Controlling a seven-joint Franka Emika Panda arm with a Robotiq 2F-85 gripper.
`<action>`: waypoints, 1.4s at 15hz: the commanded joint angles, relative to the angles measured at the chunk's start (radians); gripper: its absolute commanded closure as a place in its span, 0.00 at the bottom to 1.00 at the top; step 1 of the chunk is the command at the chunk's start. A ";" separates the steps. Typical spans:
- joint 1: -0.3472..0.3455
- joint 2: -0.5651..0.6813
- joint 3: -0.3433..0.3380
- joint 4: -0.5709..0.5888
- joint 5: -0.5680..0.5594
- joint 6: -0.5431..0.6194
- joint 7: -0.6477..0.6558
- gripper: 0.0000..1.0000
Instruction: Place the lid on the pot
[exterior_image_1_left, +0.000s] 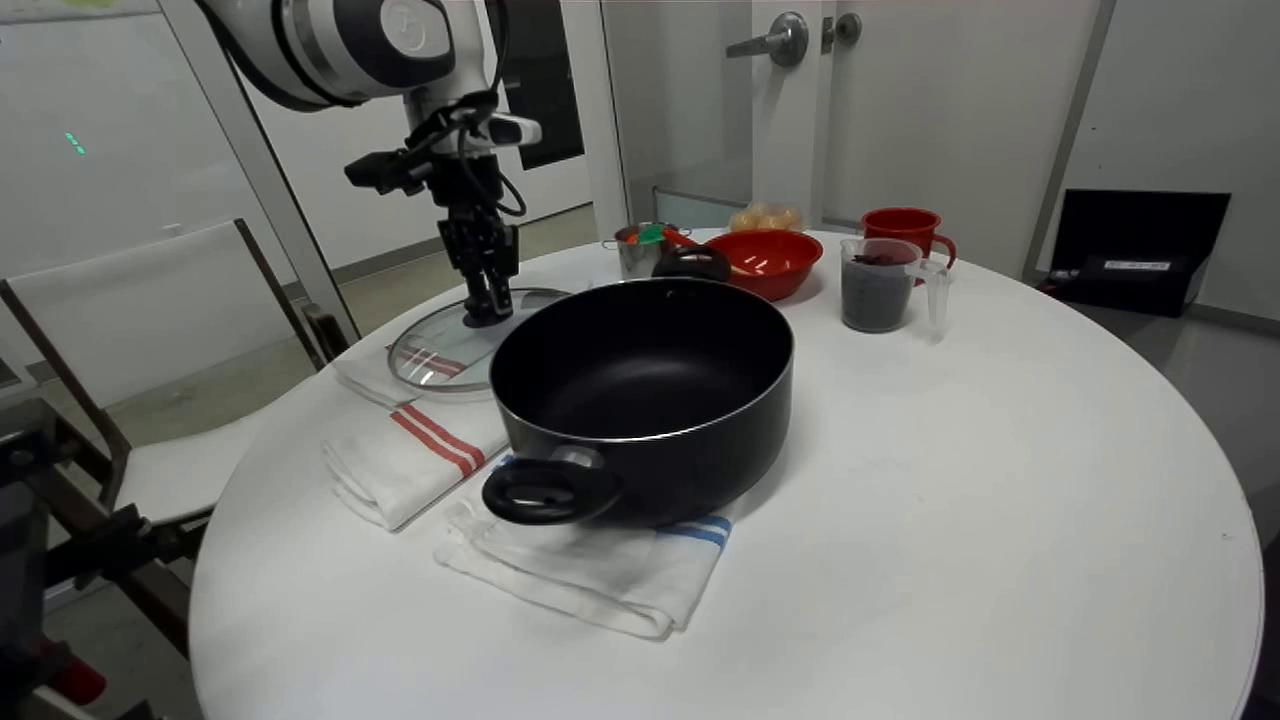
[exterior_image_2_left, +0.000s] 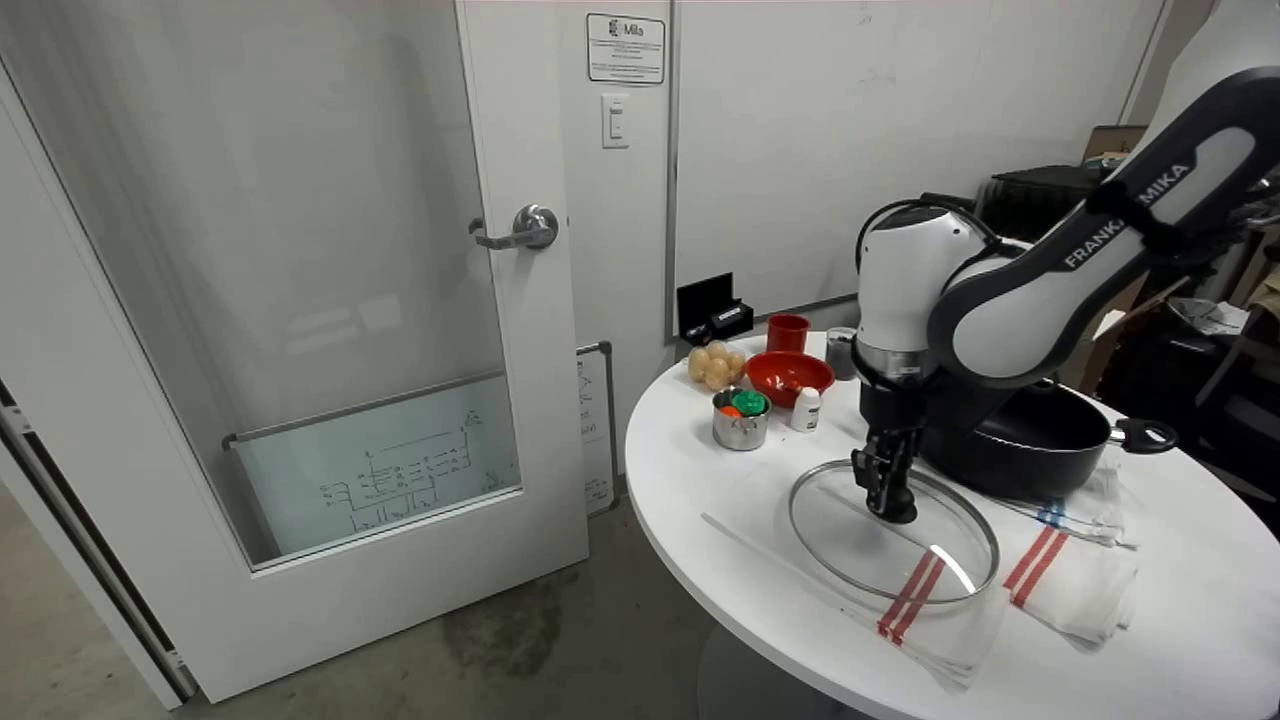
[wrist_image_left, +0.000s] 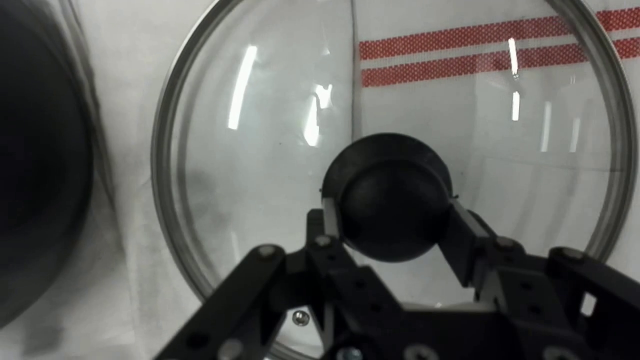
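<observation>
One round white table (exterior_image_1_left: 1000, 520) spreads across the scene, and the Franka arm (exterior_image_2_left: 1015, 305) reaches over it with its wrist turned down. Next in size is the black pot (exterior_image_1_left: 650, 400), standing upright, its dark interior facing up and a loop handle at either side. Just beside it in both exterior views is the round glass lid (exterior_image_2_left: 880, 550), off the pot and about as wide; whether its metal rim touches what lies below, I cannot tell. After these, all white and folded, come a blue-striped towel (exterior_image_1_left: 610, 575) partly under the pot, a red-striped towel (exterior_image_2_left: 950, 640) showing in part through the lid's glass, and a second red-striped towel (exterior_image_2_left: 1075, 590) lying near both lid and pot. The Robotiq gripper (wrist_image_left: 395, 220) points down at the middle of the lid. A red bowl (exterior_image_1_left: 790, 282) sits near the pot, close to a cluster of pale round items (exterior_image_2_left: 717, 365). Near these stand a clear measuring cup (exterior_image_1_left: 875, 290), dark inside, a red mug (exterior_image_1_left: 900, 225) just beside it, and a metal cup (exterior_image_2_left: 740, 435) with green and orange showing at its mouth. A white bottle (exterior_image_2_left: 805, 410) stands upright near the bowl and the metal cup. Smaller again is the lid's black centre knob (wrist_image_left: 390, 200), clasped between the gripper's two fingers (wrist_image_left: 462, 245), which press on opposite sides of it in the wrist view.
</observation>
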 joint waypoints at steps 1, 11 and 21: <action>-0.002 -0.083 0.004 -0.033 0.030 -0.052 -0.023 0.75; -0.004 -0.240 0.019 -0.099 0.024 -0.135 -0.020 0.75; -0.022 -0.359 0.013 -0.173 0.017 -0.126 -0.006 0.75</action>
